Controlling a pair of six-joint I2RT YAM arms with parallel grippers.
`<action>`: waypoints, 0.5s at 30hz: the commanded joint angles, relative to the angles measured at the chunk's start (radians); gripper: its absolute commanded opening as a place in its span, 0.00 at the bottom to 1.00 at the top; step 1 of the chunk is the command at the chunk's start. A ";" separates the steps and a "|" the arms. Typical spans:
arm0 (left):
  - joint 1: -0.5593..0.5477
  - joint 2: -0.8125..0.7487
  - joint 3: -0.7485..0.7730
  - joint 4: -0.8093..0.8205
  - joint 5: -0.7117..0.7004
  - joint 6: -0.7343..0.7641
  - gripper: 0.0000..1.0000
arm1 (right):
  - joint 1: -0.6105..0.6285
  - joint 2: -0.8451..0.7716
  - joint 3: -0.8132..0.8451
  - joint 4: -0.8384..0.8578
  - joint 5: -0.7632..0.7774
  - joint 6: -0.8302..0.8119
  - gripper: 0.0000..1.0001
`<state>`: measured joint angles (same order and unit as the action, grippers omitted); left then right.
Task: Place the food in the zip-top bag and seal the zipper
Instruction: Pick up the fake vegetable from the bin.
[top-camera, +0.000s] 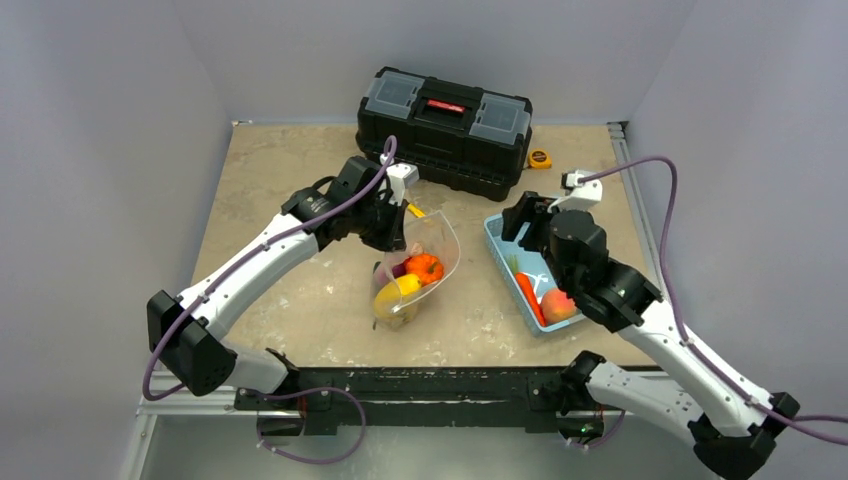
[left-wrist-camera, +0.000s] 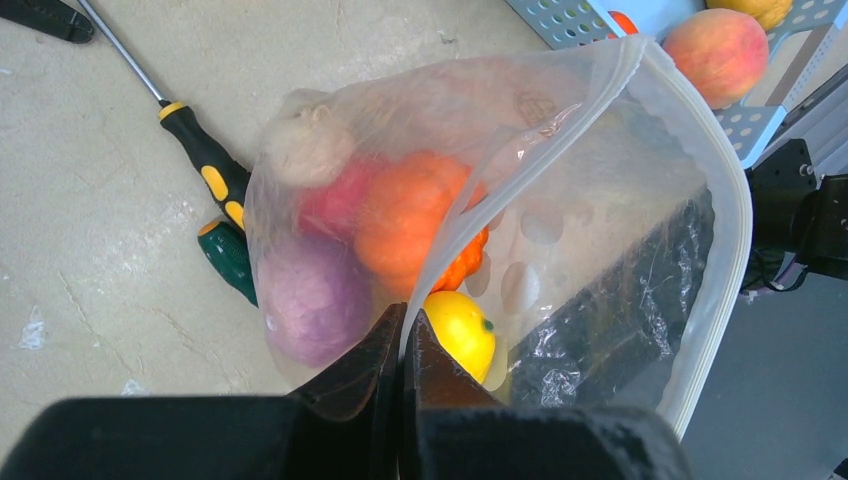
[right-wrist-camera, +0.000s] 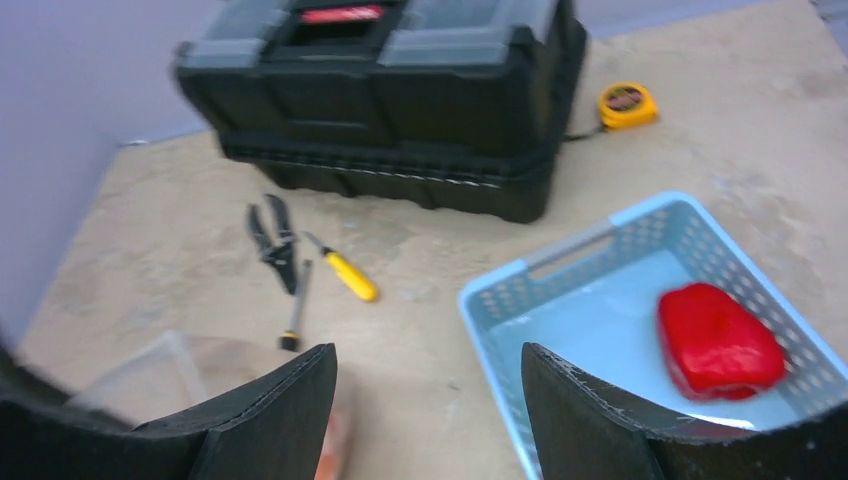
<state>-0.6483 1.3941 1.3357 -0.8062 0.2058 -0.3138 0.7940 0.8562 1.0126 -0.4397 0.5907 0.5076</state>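
The clear zip-top bag (top-camera: 440, 245) stands open at mid-table, mouth up. My left gripper (left-wrist-camera: 405, 330) is shut on its rim and holds the mouth open, seen from above at the bag's far side (top-camera: 395, 215). Inside lie an orange fruit (left-wrist-camera: 410, 215), a purple one (left-wrist-camera: 315, 295), a yellow one (left-wrist-camera: 460, 330) and a reddish one (left-wrist-camera: 330, 200). The zipper (left-wrist-camera: 735, 230) runs unsealed along the rim. My right gripper (right-wrist-camera: 430, 400) is open and empty over the blue basket's (top-camera: 497, 235) left rim. In the basket lie a carrot (top-camera: 528, 297), a peach (top-camera: 556, 303) and a red pepper (right-wrist-camera: 718, 340).
A black toolbox (top-camera: 445, 125) stands at the back with a yellow tape measure (top-camera: 540, 158) beside it. Yellow-handled (left-wrist-camera: 205, 165) and green-handled (left-wrist-camera: 230, 260) screwdrivers lie under the bag's far side. Pliers (right-wrist-camera: 272, 235) and another yellow screwdriver (right-wrist-camera: 345, 272) lie near the toolbox.
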 joint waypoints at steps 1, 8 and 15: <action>0.005 0.001 0.031 0.009 0.017 -0.002 0.00 | -0.171 0.023 -0.112 0.008 -0.108 0.030 0.67; 0.004 -0.007 0.031 0.008 0.014 -0.002 0.00 | -0.452 0.178 -0.291 0.160 -0.446 0.028 0.65; 0.003 -0.003 0.033 0.006 0.021 -0.001 0.00 | -0.582 0.340 -0.337 0.287 -0.662 0.015 0.65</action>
<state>-0.6483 1.3945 1.3357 -0.8062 0.2066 -0.3138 0.2546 1.1637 0.6781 -0.2886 0.0868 0.5243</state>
